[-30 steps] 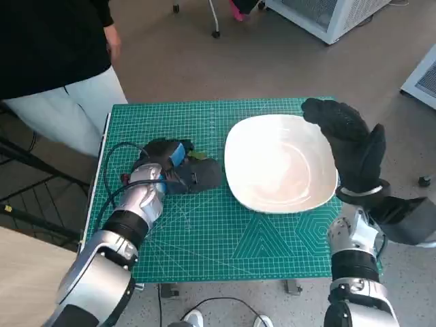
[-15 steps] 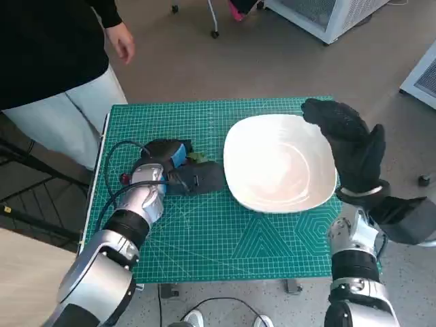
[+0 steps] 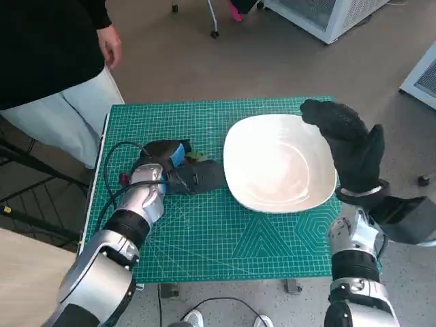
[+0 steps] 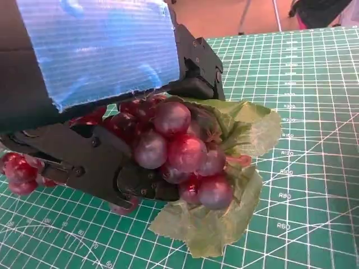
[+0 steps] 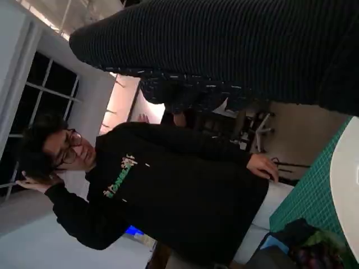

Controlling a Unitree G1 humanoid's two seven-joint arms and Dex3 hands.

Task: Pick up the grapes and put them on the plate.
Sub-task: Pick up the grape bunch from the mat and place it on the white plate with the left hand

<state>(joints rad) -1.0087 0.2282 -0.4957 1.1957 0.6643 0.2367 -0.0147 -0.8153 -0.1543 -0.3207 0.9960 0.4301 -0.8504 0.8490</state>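
Grapes, dark red and set on pale green cloth leaves, sit in the grasp of the left hand on the green cutting mat that covers the table. In the left wrist view the black fingers curl in beneath and beside the bunch, pressing against the berries, while the blue-taped back of the hand lies over the top of the cluster; a few loose-hanging berries show at the far side of the fingers, close to the mat. The leaves spread out from under the bunch and lie flat on the mat. The bunch is resting on the mat.

In the head view the hand and grapes lie toward the left edge of the table, just beside the white plate, which takes up the right half near the far right corner. A black cable loops from the left forearm across the mat.

Above the right rim of the plate the right hand in its black knitted glove is raised, holding nothing, its fingers loosely extended and slightly bent over the plate's far right corner; it does not appear to touch the plate.

A person in a black top and pale trousers stands by the far left corner of the table.
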